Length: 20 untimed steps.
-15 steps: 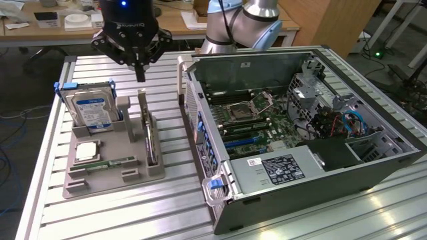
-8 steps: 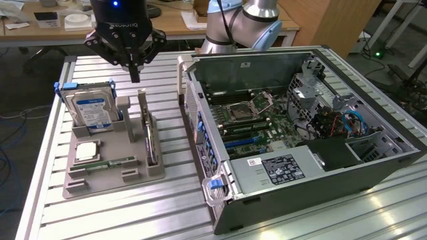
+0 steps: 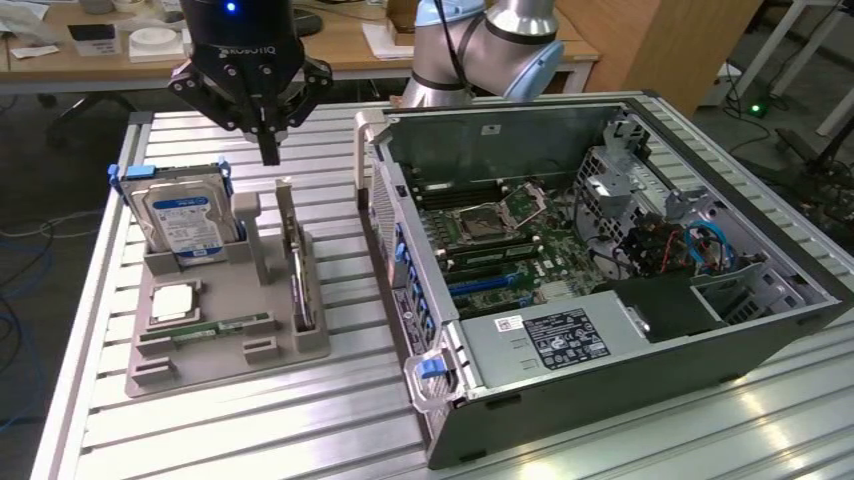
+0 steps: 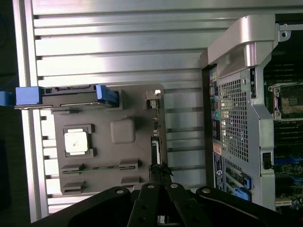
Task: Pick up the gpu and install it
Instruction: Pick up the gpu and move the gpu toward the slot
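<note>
Jaws pressed together, gripping nothing, poised well above the middle of the gpu [image 3: 299, 275]. Placed by the exterior view: gpu standing on edge in a slot along the 3 o'clock side of the tray [image 3: 214, 372], top edge bare along its length. Upright post [image 3: 247, 215] just beside it at 9 o'clock. Bare strip of worktop [image 3: 267, 440] between tray and case [image 3: 601, 405], at the tray's 3 o'clock. Case lying open side up, board exposed.

Counted on the tray: one gpu; one hard drive [image 3: 184, 220] upright at 11 o'clock; one CPU [image 3: 174, 300] flat at 9 o'clock; one RAM stick [image 3: 220, 327] at 7 o'clock. One case.
</note>
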{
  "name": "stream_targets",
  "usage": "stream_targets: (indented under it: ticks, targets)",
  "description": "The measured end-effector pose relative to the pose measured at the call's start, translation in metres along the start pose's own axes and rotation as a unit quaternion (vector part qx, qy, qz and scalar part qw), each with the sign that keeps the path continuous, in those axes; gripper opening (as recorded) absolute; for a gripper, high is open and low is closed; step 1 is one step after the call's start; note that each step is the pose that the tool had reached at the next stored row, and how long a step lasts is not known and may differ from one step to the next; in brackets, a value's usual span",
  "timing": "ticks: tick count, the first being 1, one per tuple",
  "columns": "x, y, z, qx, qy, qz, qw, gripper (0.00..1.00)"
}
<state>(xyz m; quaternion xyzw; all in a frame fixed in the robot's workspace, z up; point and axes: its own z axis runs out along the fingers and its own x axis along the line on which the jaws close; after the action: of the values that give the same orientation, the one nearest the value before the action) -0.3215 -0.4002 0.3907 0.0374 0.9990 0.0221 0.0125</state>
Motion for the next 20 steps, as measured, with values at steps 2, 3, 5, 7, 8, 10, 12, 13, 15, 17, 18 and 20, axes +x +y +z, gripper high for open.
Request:
stream_targets:
  ticks: [2, 3, 5, 7, 8, 10, 12, 13, 15, 17, 18, 20]
  targets:
    - [0.0, 0.0, 0.0, 0.0, 0.0, 0.0, 1.0, 0.1]
    - [0.0, 0.0, 0.0, 0.0, 0.0, 0.0, 1.0, 0.1]
    - [0.0, 0.0, 0.0, 0.0, 0.0, 0.0, 1.0, 0.11]
    - [0.0, 0.0, 0.0, 0.0, 0.0, 0.0, 1.0, 0.23]
    - [0.0, 0.0, 0.0, 0.0, 0.0, 0.0, 1.0, 0.23]
    - [0.0, 0.0, 0.0, 0.0, 0.0, 0.0, 1.0, 0.29]
    - [0.0, 0.0, 0.0, 0.0, 0.0, 0.0, 1.0, 0.41]
    - [0.0, 0.0, 0.0, 0.0, 0.0, 0.0, 1.0, 0.41]
    - [0.0, 0.0, 0.0, 0.0, 0.0, 0.0, 1.0, 0.53]
    - [0.0, 0.0, 0.0, 0.0, 0.0, 0.0, 1.0, 0.59]
    - [0.0, 0.0, 0.0, 0.0, 0.0, 0.0, 1.0, 0.59]
    - [0.0, 0.0, 0.0, 0.0001, 0.0001, 0.0, 1.0, 0.59]
